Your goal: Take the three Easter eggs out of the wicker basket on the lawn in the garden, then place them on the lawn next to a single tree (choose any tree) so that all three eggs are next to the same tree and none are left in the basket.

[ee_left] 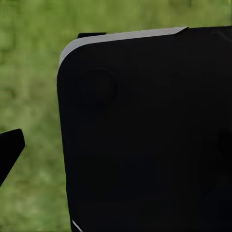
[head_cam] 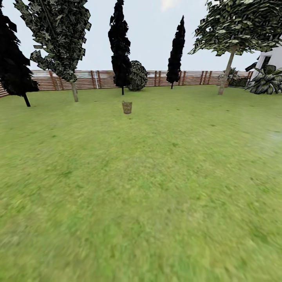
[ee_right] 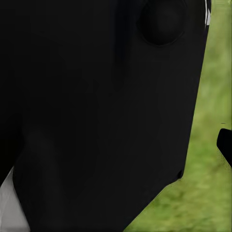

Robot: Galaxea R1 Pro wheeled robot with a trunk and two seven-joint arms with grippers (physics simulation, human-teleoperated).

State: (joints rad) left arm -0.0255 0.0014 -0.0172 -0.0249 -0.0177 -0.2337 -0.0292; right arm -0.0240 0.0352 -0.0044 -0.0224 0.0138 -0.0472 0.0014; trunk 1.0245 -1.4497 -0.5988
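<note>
Green lawn [head_cam: 156, 188] stretches ahead of me in the head view, bare and level all the way to a wooden slat fence [head_cam: 188, 77] along the far side. Far out, near the middle, stands the wicker basket [head_cam: 127, 107], upright on the grass and well apart from every trunk. From here I cannot see into it, so I cannot tell whether the Easter eggs are inside; I judge the task as barely started, with the approach to the basket yet to be made and all three eggs left to move.

For the drop spot, a tree [head_cam: 226, 74] with a pale straight trunk and broad crown stands to the far right, and a second leafy tree [head_cam: 74, 92] stands to the far left, somewhat nearer the basket. Dark conical trees [head_cam: 120, 47] line the fence behind the basket, and a broad-leaved plant [head_cam: 268, 80] sits by a white wall at the right edge.

Nothing blocks a straight drive forward. Both wrist views show dark robot bodywork over blurred grass, so I cannot tell how the jaws of either arm stand.
</note>
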